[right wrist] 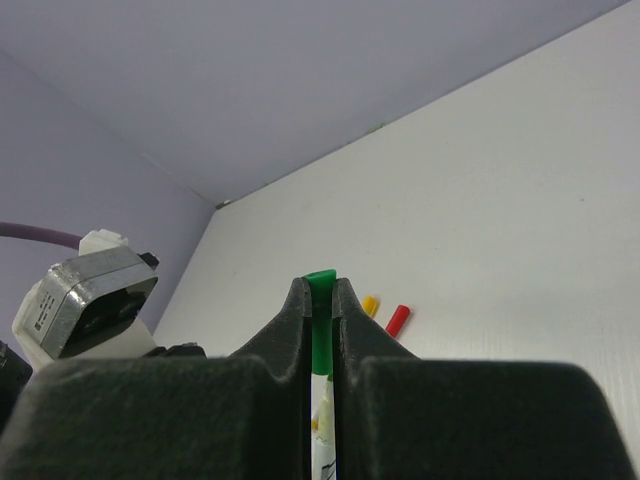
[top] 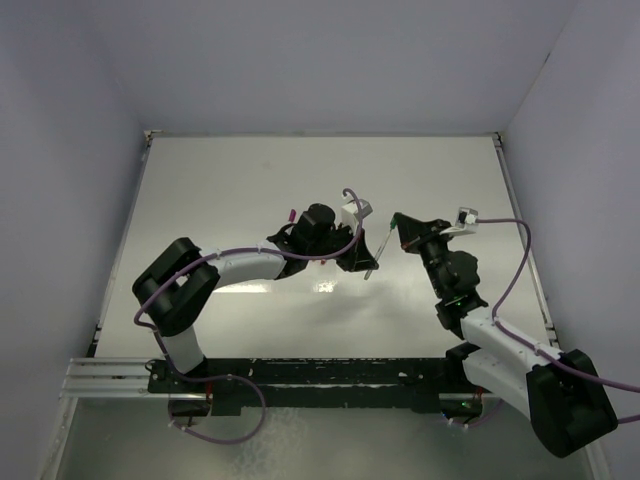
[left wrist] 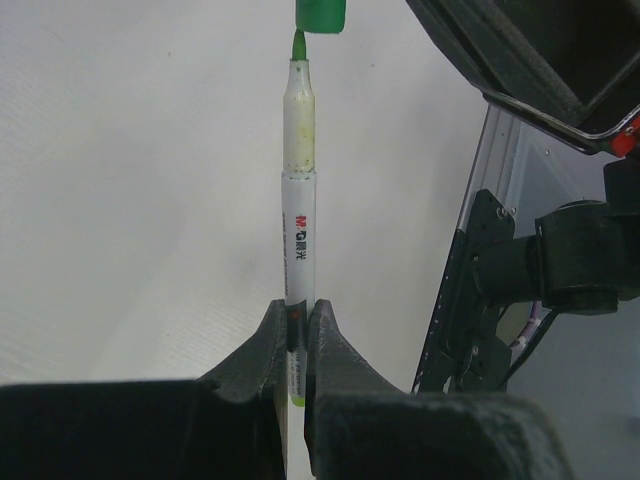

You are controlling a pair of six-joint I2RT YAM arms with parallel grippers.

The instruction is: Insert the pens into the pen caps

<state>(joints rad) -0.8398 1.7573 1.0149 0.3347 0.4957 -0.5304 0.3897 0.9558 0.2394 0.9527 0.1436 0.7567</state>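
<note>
One capping in hand: left pincer [left wrist: 298,312] grips pen [left wrist: 299,225], tip at 12 o'clock meeting green cap [left wrist: 320,14] clamped in right pincer [right wrist: 320,292]. Not seated. Yellow cap [right wrist: 370,304], red cap [right wrist: 397,319] loose on tabletop [right wrist: 500,200].

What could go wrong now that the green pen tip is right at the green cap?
In the left wrist view the pen tip meets the green cap near its edge, not its middle, so a push might jam or bend it. The left gripper clamps the pen far from the tip, so it may tilt or slide back. The right gripper pinches the cap narrowly; it could twist out.
</note>
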